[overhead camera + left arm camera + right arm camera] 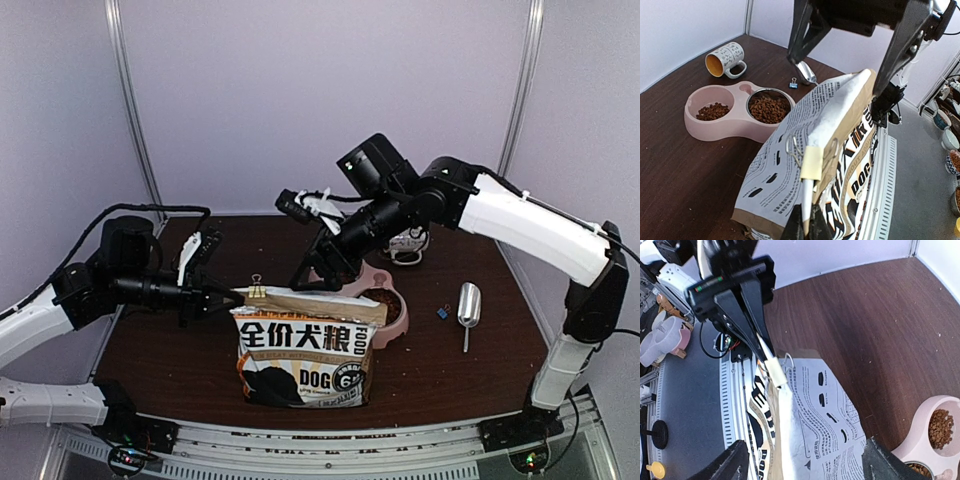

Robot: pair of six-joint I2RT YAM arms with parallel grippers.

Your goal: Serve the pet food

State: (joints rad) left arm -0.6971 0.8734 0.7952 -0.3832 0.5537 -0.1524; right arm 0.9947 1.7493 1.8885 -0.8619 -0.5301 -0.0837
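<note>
Jaws of the right arm (520, 215) stand wide apart and hold nothing, one finger on either side of the folded top of the DOG bag (305, 350), at the end of the fold nearest the pink double bowl (695, 125). Jaws of the left arm (60, 300) are pinched tight on the opposite end of that fold, just beside a gold binder clip (257, 290) on the bag's top edge. The fold runs as a long ridge across the worktop (150, 350), from one arm to the other, and the bag stands upright between them.

The pet food (769, 107) lies in both cups of the bowl, a fuller heap in the steel-lined one and a smaller scatter in the plain pink one. The bowl sits just behind the bag on the right arm's side, close under the open jaws and well apart from the left arm. That probably makes the right arm the one to reach it.

A metal scoop (468, 305) and a small blue clip (441, 313) lie further to the right, and a mug (725, 59) lies on its side beyond the bowl.
</note>
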